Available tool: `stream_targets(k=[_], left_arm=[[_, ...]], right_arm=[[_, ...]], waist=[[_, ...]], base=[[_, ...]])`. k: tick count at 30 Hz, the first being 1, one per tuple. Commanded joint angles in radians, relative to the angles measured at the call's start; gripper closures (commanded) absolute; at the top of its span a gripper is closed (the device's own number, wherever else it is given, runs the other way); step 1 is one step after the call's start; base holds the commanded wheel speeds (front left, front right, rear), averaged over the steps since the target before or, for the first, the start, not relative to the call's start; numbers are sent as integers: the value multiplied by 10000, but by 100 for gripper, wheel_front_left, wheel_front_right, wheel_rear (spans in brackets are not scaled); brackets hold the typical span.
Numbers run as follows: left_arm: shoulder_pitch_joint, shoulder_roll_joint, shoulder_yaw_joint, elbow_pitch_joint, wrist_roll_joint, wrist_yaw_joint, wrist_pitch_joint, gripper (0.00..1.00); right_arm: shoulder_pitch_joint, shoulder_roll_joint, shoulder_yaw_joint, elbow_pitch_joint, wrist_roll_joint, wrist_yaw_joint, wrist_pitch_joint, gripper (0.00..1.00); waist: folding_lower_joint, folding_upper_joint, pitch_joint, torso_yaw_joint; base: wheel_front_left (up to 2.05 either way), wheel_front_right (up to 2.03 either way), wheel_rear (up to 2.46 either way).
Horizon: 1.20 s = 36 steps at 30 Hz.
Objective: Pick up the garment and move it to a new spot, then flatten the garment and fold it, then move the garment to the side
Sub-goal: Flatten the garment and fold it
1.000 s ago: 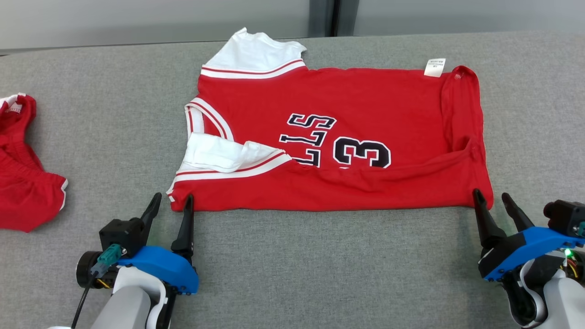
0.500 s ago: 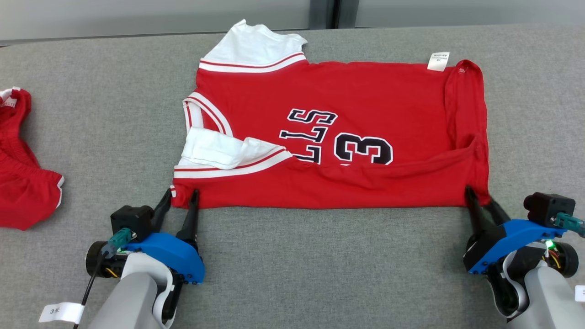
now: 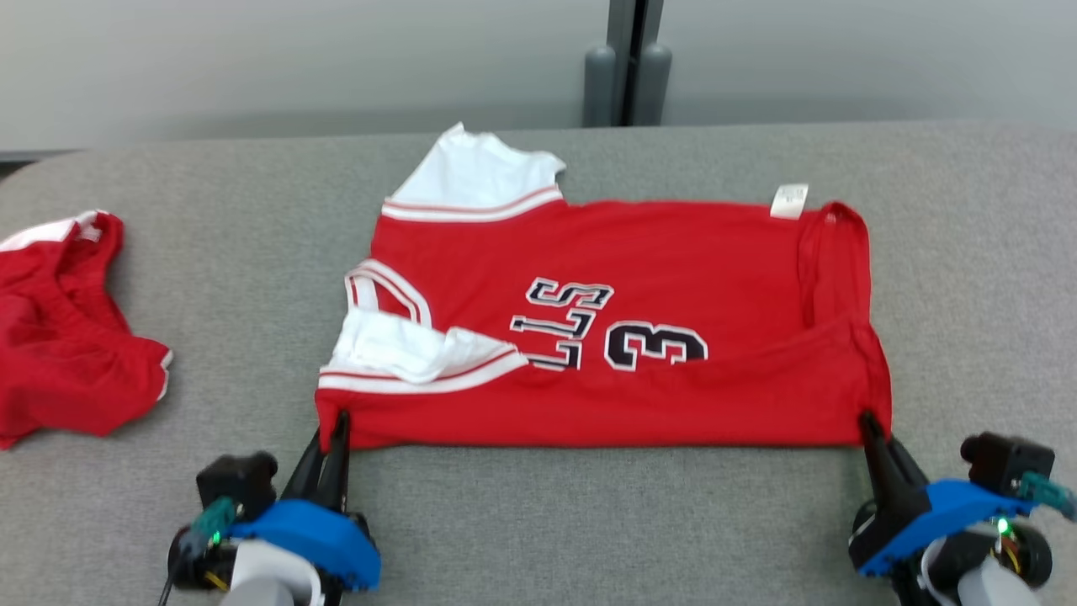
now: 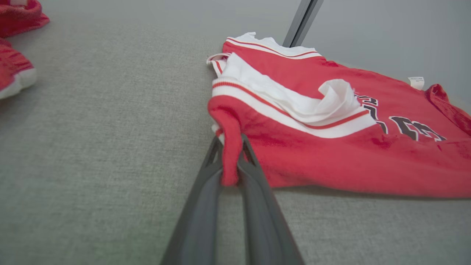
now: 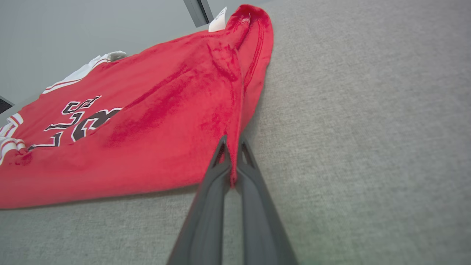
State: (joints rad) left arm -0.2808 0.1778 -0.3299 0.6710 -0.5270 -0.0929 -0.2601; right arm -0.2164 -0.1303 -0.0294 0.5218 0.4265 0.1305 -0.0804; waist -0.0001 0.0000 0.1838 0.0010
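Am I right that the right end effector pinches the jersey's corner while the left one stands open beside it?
Not quite: the left wrist view shows the left end effector closed on the jersey corner too. The right end effector does pinch its corner.

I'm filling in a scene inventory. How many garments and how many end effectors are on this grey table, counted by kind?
Garments: 2 (red jersey; second red garment off to the left)
End effectors: 2 (left end effector and right end effector, each shut on a near corner of the red jersey)
Total: 4
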Motion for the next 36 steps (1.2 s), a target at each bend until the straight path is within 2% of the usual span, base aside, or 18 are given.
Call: stream_targets(k=[1, 13, 22, 23, 24, 25, 36], left_arm=[[287, 0, 134, -202, 6, 80, -61, 100], [3395, -74, 586, -2866, 300, 891, -38, 100], [4251, -40, 384, -3820, 212, 1148, 359, 100], [4271, -7, 390, -3824, 241, 1181, 354, 89], [4277, 2, 419, -3811, 247, 1210, 339, 47], [4258, 16, 460, -3786, 248, 1239, 310, 0], [3365, 268, 797, -4099, 830, 1224, -18, 0]], right_arm=[[233, 24, 1, -129, 105, 6, -38, 100], [3048, 361, -326, -2425, 32, 6, 649, 100], [4088, 571, -767, -3721, -218, 6, 1718, 100], [4094, 595, -796, -3767, -241, 6, 1777, 69], [4090, 619, -842, -3795, -290, 6, 1815, 30], [4090, 643, -889, -3822, -328, 6, 1843, 0], [3002, 684, -1061, -4291, -879, 6, 899, 0]], waist=[[1, 0, -113, 7], [1, 0, -991, 374], [1, 0, -1085, 341], [1, 0, -1094, 327], [1, 0, -1107, 317], [1, 0, -1118, 302], [1, 0, -1159, 46]], base=[[0, 0, 0], [0, 0, 0], [0, 0, 0], [0, 0, 0], [0, 0, 0], [0, 0, 0], [0, 0, 0]])
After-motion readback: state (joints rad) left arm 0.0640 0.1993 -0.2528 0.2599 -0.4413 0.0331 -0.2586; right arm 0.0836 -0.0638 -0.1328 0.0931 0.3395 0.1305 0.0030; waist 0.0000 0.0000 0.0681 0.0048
